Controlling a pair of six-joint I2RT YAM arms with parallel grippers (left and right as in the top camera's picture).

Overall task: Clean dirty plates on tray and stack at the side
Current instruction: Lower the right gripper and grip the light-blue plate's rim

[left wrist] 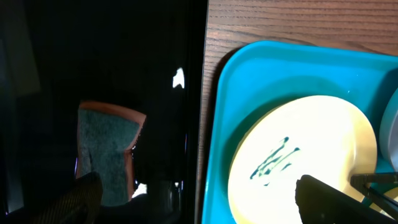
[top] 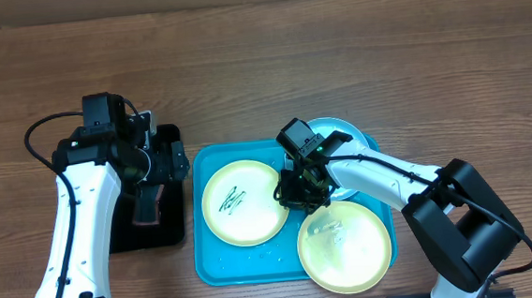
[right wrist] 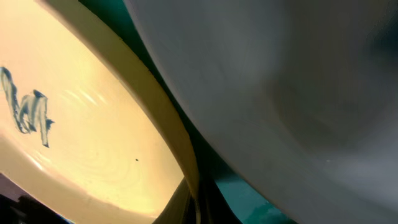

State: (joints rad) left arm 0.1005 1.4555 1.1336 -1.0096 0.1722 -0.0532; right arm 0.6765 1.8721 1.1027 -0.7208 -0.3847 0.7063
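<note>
Three plates lie on the turquoise tray [top: 204, 266]. One is a pale yellow plate with a green scribble [top: 242, 202], one is a second yellow plate [top: 345, 247] at the front right, and one is a light blue plate [top: 349, 129] at the back right. My right gripper [top: 299, 192] is shut on the right rim of the scribbled plate [right wrist: 81, 143]. Its jaws pinch the rim edge [right wrist: 194, 186] beside the blue plate [right wrist: 280, 93]. My left gripper [top: 159, 166] hangs open over the black tray [top: 150, 234], holding nothing.
A teal sponge with an orange edge [left wrist: 106, 149] lies in the glossy black tray [left wrist: 124, 62], left of the turquoise tray [left wrist: 249, 81]. Bare wooden table [top: 429, 62] surrounds both trays. The right arm reaches in from the front right corner.
</note>
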